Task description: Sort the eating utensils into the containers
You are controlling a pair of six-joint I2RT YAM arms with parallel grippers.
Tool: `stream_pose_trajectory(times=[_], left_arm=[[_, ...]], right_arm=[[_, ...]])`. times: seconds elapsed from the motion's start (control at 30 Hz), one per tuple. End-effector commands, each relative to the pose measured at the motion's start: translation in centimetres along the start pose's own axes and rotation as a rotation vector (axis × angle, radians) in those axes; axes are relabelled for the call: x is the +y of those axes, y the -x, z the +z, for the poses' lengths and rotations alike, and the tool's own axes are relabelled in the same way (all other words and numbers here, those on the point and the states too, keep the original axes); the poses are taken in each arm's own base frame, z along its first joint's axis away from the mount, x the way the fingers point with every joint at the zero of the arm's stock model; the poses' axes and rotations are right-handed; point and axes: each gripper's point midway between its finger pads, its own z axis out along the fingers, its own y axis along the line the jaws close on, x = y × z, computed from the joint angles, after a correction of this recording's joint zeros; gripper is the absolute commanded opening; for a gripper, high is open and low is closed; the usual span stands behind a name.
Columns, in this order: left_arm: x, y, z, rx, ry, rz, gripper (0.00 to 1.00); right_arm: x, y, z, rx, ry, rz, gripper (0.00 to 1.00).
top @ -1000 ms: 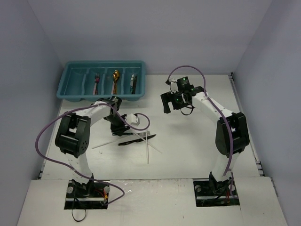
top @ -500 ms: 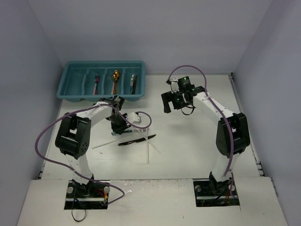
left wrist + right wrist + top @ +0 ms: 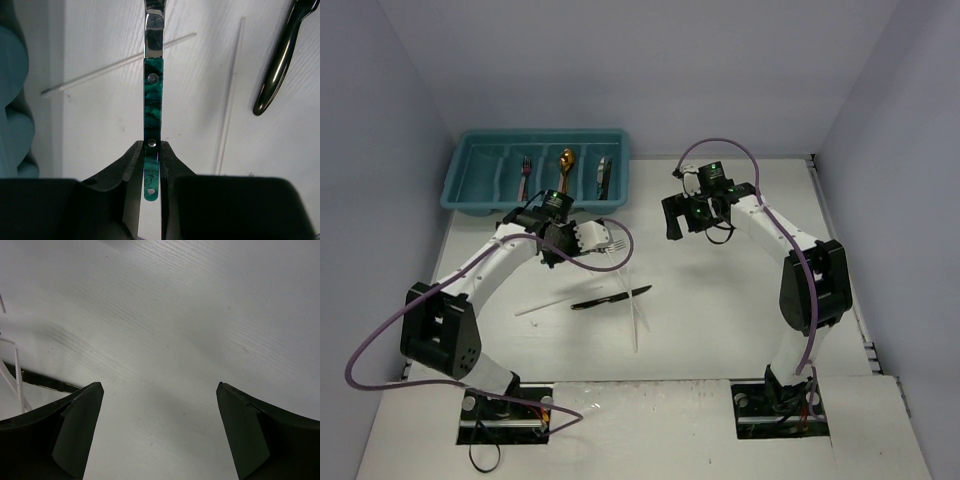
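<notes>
Two tools: left tool [image 3: 152,147] pinches a teal-handled fork [image 3: 153,90] above the tabletop [image 3: 720,320] near the cutlery tray [image 3: 470,195], best lowered level into its fork compartment [image 3: 526,156]; the right tool [image 3: 159,386] hangs spread, empty.

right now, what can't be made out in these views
- Left wrist: teal-handled fork, tines cut off by the top edge.
- Top external: silver piece in the tray's right compartment, too small to name.
- Right wrist: dark utensil, mostly cut off by the left edge.
</notes>
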Motion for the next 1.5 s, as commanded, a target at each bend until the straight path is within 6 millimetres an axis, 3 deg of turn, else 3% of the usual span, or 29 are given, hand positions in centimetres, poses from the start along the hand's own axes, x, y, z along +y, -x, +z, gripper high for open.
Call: stream_pose_trajectory(times=[0.0, 0.17, 0.43, 0.57, 0.7, 0.87, 0.97, 1.03, 1.3, 1.33, 1.47], left_arm=[[1.8, 0.1, -3.3, 0.018, 0.161, 0.063, 0.0], [3.3, -0.1, -5.8, 0.029, 0.301, 0.077, 0.0], [5.2, -0.1, -7.3, 0.024, 0.441, -0.024, 0.0], [6.8, 0.2, -7.9, -0.033, 0.469, -0.185, 0.0], [10.2, -0.2, -8.3, -0.122, 0.47, -0.494, 0.0], [16.2, 0.1, -9.0, -0.228, 0.527, -0.807, 0.0], [19.6, 0.2, -9.0, -0.25, 0.635, -0.956, 0.0], [23.1, -0.4, -8.5, -0.236, 0.745, -1.075, 0.0], [30.9, -0.6, -4.6, -0.413, 0.795, -1.25, 0.0], [31.1, -0.6, -3.7, -0.427, 0.778, -1.249, 0.0], [33.0, -0.4, -3.0, -0.501, 0.787, -1.184, 0.0]], right_arm=[[0.8, 3.4, -2.6, -0.107, 0.02, -0.007, 0.95], [1.1, 3.4, -2.4, -0.103, 0.03, 0.0, 0.95], [1.3, 3.8, -2.4, -0.108, 0.038, 0.004, 0.95], [1.3, 3.7, -2.4, -0.106, 0.036, 0.002, 0.94], [1.3, 3.3, -2.3, -0.097, 0.036, 0.003, 0.94], [1.2, 2.9, -2.1, -0.088, 0.031, 0.003, 0.94], [1.1, 2.7, -2.0, -0.081, 0.029, 0.003, 0.94], [1.0, 2.4, -1.8, -0.073, 0.028, 0.007, 0.94], [0.8, 1.5, -1.7, -0.055, 0.021, 0.012, 0.94], [0.7, 1.3, -1.7, -0.053, 0.018, 0.007, 0.94], [0.3, 0.8, -2.0, -0.047, 0.006, 0.001, 0.94]])
